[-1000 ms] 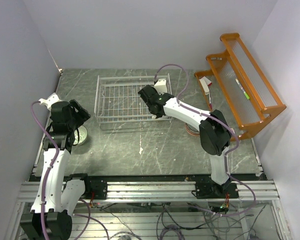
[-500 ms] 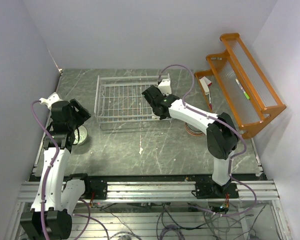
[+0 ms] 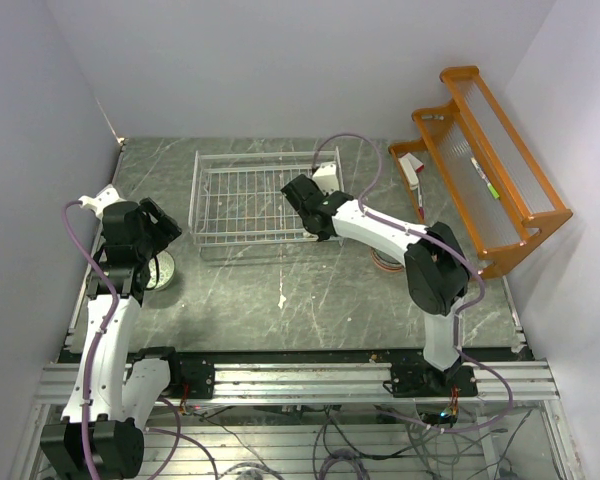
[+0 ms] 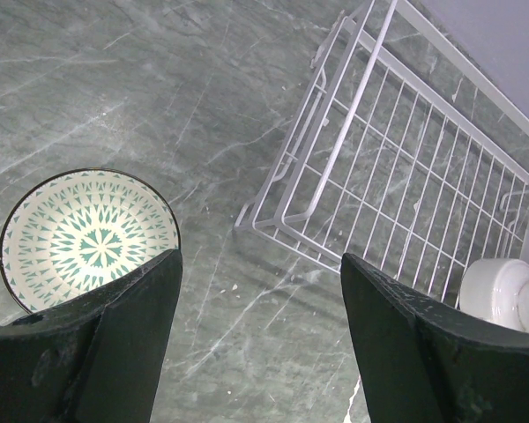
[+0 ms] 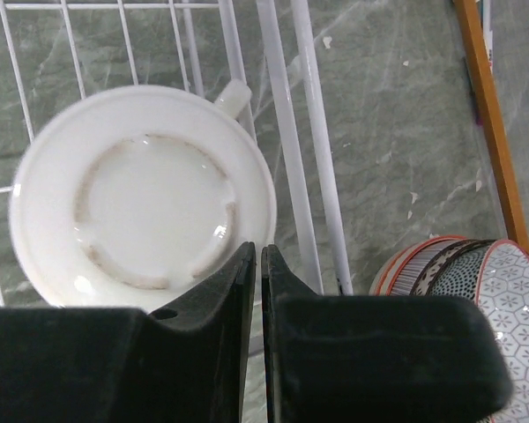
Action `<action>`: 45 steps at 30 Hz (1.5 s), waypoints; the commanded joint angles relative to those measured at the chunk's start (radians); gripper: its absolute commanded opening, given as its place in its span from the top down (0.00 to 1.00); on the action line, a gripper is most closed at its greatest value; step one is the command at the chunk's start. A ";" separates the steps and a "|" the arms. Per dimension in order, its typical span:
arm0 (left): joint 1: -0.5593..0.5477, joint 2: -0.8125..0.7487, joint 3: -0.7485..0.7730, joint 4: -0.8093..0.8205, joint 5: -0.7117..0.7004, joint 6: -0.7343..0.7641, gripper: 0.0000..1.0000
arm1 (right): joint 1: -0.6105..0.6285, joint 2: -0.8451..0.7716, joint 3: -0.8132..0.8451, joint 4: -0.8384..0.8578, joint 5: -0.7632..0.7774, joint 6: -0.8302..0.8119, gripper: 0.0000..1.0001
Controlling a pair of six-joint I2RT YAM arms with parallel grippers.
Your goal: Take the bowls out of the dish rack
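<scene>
Near edge, left side: left gripper (image 4: 257,264) hangs over the tabletop (image 4: 115,79) with its fingers spread wide and nothing in them. A green-and-white patterned bowl (image 4: 88,233) sits upright on the stone just beside its left finger, already outside the rack.

Near edge, right side: a stack of patterned bowls (image 5: 458,264) stands on the table just beyond the rack's right rail, one red-and-white rim showing.

Further back: the dish rack (image 3: 242,195) holds one item that I can see, the cream bowl with a small handle (image 5: 145,203). It lies upside down, foot ring up, against the right-hand rail. The handle (image 5: 232,95) points away from the fingers, toward that rail.

Right gripper (image 5: 257,251) is directly above this bowl's near rim. Its fingers are pressed almost together, a hairline gap only, and nothing shows between them.

Judgement: the last bowl is the right arm's job. It lies straight below that hand, while the left hand is well apart, past the rack's opposite corner. The fingers would need to part before straddling the rim. The rail side looks tight.
</scene>
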 commanded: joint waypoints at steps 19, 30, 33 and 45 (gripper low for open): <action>0.011 -0.004 -0.004 0.031 0.038 0.008 0.18 | -0.002 0.166 0.213 0.183 -0.131 -0.175 0.91; -0.088 -0.025 0.108 0.078 -0.010 0.098 0.11 | -0.025 -0.156 -0.080 0.419 -0.197 -0.174 0.80; -0.183 0.018 0.161 0.087 -0.085 0.107 0.10 | -0.039 -0.255 -0.193 0.474 -0.234 -0.156 0.77; -0.557 0.372 0.281 0.220 -0.310 0.192 0.11 | -0.056 -0.531 -0.519 0.599 -0.268 -0.194 0.51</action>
